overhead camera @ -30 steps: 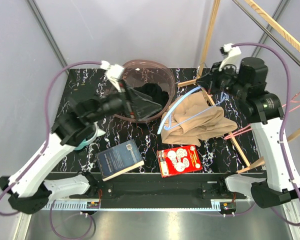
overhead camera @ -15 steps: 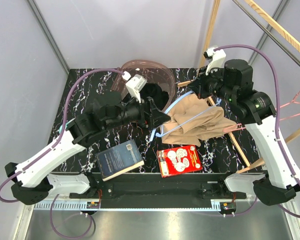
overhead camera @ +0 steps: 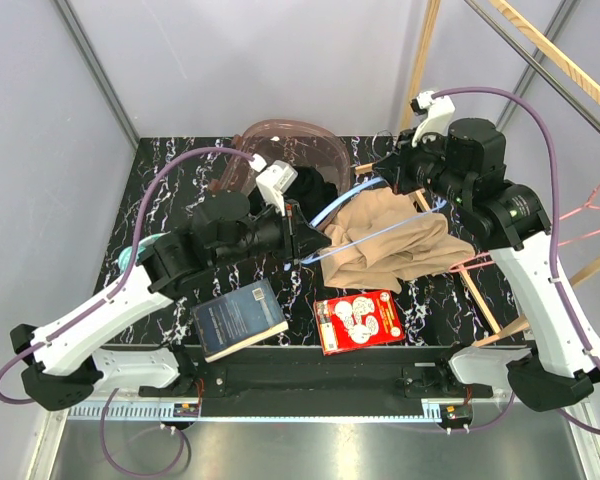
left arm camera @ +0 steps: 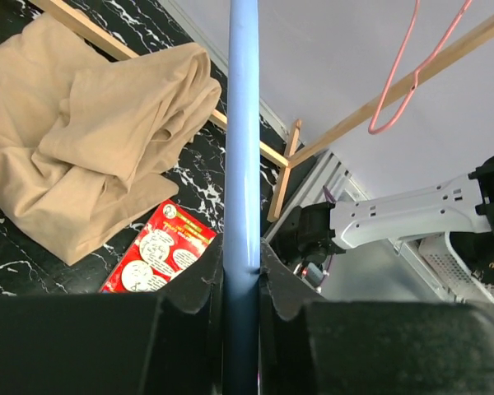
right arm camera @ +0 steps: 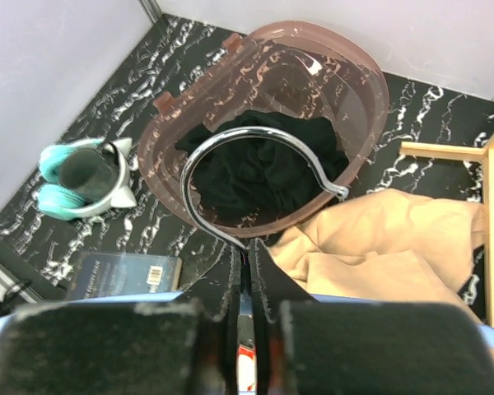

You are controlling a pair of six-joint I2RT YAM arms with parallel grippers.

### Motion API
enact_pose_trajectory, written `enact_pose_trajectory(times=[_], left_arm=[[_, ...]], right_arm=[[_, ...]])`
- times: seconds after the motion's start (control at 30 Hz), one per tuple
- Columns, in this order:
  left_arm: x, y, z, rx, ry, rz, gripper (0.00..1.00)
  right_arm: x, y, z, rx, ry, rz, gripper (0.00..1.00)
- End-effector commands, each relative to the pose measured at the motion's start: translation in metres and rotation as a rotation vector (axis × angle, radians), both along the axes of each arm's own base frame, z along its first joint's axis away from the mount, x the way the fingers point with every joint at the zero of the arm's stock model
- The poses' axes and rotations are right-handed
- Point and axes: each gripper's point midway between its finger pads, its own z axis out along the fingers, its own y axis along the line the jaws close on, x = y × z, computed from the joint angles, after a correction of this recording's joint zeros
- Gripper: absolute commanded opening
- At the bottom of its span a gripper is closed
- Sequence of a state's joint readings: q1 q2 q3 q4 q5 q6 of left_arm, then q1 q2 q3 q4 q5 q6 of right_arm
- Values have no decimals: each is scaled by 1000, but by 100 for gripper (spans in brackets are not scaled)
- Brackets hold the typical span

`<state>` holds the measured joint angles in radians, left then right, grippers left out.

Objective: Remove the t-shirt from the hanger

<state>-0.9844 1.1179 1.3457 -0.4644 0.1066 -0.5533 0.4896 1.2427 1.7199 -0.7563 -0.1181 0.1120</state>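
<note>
Two robot arms, the left arm (overhead camera: 95, 310) and the right arm (overhead camera: 545, 285), are sharing the frame with one beige t-shirt (overhead camera: 390, 245), two hangers, namely one blue hanger (left arm camera: 243, 123) and one pink hanger (left arm camera: 393, 70), one pink tub (right arm camera: 313, 74) holding what is appearing to be a single dark garment (right arm camera: 263, 164), one book (overhead camera: 238, 320), one red booklet (overhead camera: 358, 320) and one pair of teal headphones (right arm camera: 82, 177)

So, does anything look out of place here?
The beige t-shirt lies in a crumpled heap on the table below the blue hanger, which the left gripper and right gripper both clamp. Nothing else stands out.
</note>
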Motion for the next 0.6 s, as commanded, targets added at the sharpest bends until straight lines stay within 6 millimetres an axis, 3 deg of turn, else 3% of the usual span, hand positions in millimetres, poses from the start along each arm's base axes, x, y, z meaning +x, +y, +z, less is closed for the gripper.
enact_pose_trajectory(times=[0.0,0.03,0.1,0.13,0.17,0.27,0.57], left_arm=[[10,5,25,-117,-50,77,0],[9,12,33,-152,-62,94,0],[9,16,45,-222,-80,115,0],[13,20,41,-229,-83,148,0],[12,28,50,-267,-95,172,0],[14,43,56,-301,-105,229,0],[20,79,56,-397,-115,379,0]], right_arm=[[-5,10,34,148,-49,-2,13],[-2,7,32,156,-41,-31,26],[-3,4,35,204,-26,-66,39],[-3,4,31,225,-5,-79,46],[-5,5,32,241,-1,-77,58],[-11,7,33,287,24,-71,73],[-43,19,53,479,71,30,88]])
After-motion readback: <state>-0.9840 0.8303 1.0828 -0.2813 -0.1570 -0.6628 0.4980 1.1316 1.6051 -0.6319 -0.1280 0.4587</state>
